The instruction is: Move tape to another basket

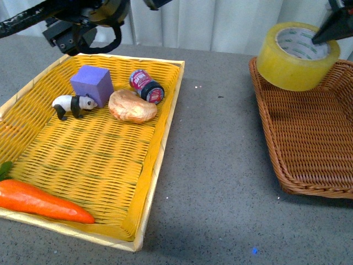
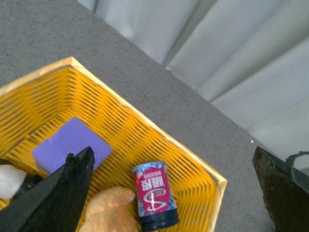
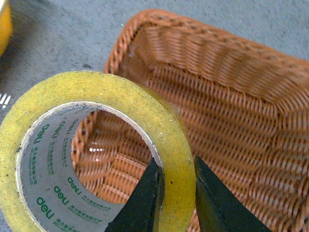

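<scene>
The tape [image 1: 295, 58], a wide yellowish roll with a white printed core, hangs over the far left corner of the brown wicker basket [image 1: 314, 143]. My right gripper [image 1: 325, 37] is shut on the roll's wall, one finger inside the core and one outside. In the right wrist view the tape [image 3: 104, 96] fills the near side, pinched by the right gripper [image 3: 177, 166], with the basket [image 3: 231, 96] floor beneath it. My left gripper [image 2: 176, 159] stands open above the far end of the yellow tray, holding nothing; it shows in the front view as the left gripper [image 1: 91, 33].
The yellow woven tray [image 1: 157, 165] on the left holds a purple cube [image 1: 92, 83], a toy panda [image 1: 74, 105], a bread roll [image 1: 131, 106], a pink can [image 1: 146, 86] and a carrot [image 1: 41, 203]. Grey tabletop [image 1: 220, 154] lies between tray and basket.
</scene>
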